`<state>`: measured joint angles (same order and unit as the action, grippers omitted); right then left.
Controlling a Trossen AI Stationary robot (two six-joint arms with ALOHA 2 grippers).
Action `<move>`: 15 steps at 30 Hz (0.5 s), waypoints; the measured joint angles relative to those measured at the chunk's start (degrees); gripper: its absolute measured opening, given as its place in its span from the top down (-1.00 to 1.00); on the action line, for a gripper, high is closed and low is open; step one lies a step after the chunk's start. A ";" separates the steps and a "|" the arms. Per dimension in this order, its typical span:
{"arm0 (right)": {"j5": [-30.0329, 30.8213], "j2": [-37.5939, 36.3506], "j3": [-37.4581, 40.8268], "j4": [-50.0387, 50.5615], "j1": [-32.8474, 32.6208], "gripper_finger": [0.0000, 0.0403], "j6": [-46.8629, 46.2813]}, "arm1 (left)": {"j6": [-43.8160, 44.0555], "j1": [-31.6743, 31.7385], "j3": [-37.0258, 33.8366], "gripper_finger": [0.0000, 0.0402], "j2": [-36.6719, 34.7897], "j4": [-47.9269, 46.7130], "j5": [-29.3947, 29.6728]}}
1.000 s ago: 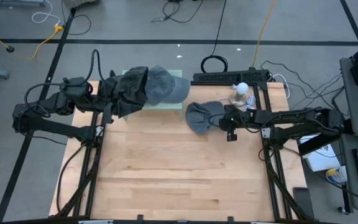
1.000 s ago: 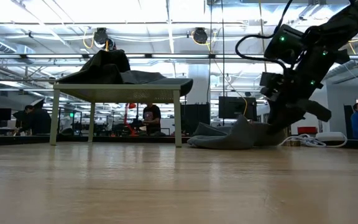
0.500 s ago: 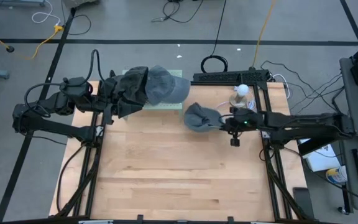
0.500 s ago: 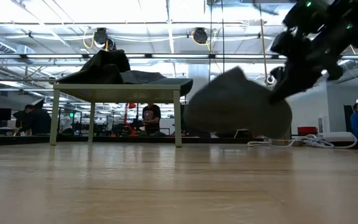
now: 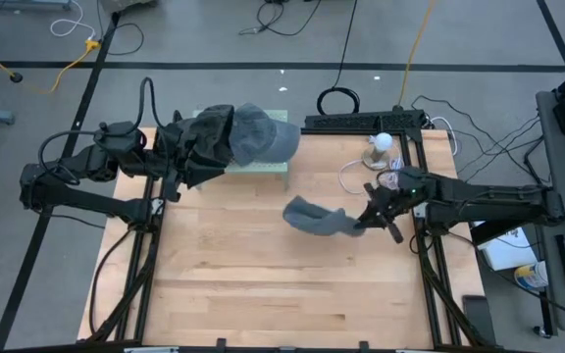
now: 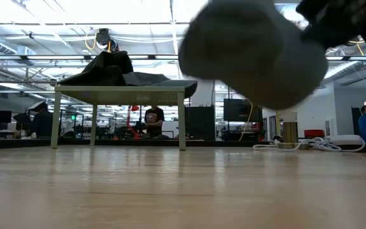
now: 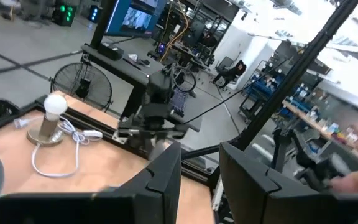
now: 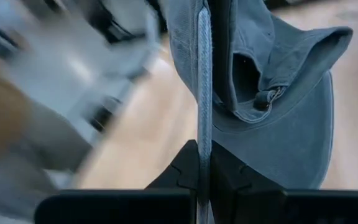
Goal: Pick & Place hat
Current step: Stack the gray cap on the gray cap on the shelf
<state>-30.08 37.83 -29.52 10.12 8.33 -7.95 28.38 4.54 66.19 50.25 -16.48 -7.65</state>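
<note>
A grey-blue cap (image 5: pixel 314 216) hangs from my right gripper (image 5: pixel 365 222) above the middle-right of the table. In the low view the cap (image 6: pixel 253 54) is well off the wood, with the gripper (image 6: pixel 338 16) above and behind it. The right wrist view shows its brim (image 8: pixel 294 146) and back strap (image 8: pixel 265 98). My left gripper (image 7: pixel 201 180) is open at the far-left corner, by a small pale green stand (image 6: pixel 126 89). On the stand lie another grey-blue cap (image 5: pixel 260 135) and a dark cap (image 5: pixel 200 147). My right gripper pinches the cap's stitched edge (image 8: pixel 202 134) between its two fingers, which come level from the table's right side. The edge runs straight out from between the fingertips. The cap is lifted clear, with crown and brim hanging toward the table's left.
A small lamp with a white bulb (image 5: pixel 381 145) and its white cord (image 5: pixel 349 176) sit at the far right of the table. The near half of the wood (image 5: pixel 282 284) is bare. People sit in the room behind (image 6: pixel 152 119).
My right gripper, shut on the cap, has risen and moved from the far-right area toward the near edge. The cap, which lay on the table by the lamp, is now lifted clear and hangs out to the left of the fingers.
</note>
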 joint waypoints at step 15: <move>-4.16 -0.27 -0.04 -55.51 0.02 0.98 -25.71 | -2.18 -0.48 0.00 0.44 0.00 0.31 -5.80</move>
<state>-34.24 37.56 -29.56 -45.38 8.35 -33.67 26.20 4.06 66.19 50.25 -16.17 -13.45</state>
